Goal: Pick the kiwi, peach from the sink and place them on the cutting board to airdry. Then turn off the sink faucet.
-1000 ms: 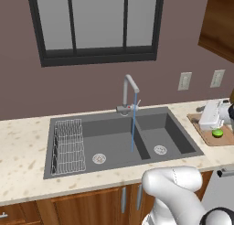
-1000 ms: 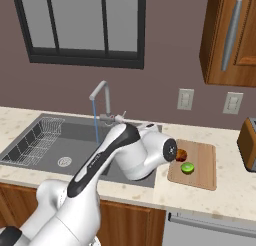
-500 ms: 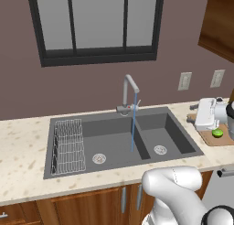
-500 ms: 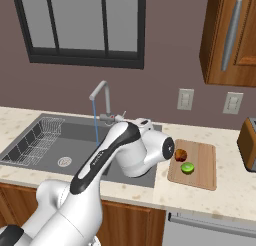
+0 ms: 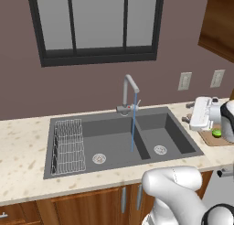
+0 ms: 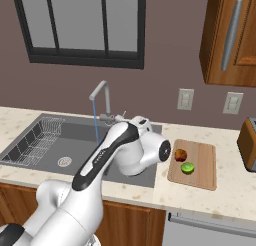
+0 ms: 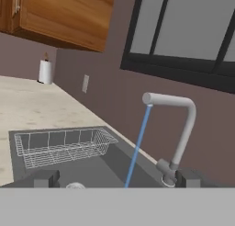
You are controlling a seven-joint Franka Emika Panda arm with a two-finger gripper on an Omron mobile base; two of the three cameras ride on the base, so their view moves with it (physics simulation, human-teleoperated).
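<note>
no text, label, brand, number or sign can be read on anything here.

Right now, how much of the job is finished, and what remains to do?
Done: the kiwi and the peach both lie on the board, and no fruit shows in the sink. In hand: the open claw holds nothing and faces the faucet. Left: a blue stream of water runs from the spout, so the faucet must be turned off.

A lime-green round kiwi (image 6: 187,167) and orange-red peach (image 6: 181,154) sit on the light-brown wooden cutting board (image 6: 205,165), right of the dark grey sink (image 5: 109,141) on the speckled cream counter (image 5: 23,155).
</note>
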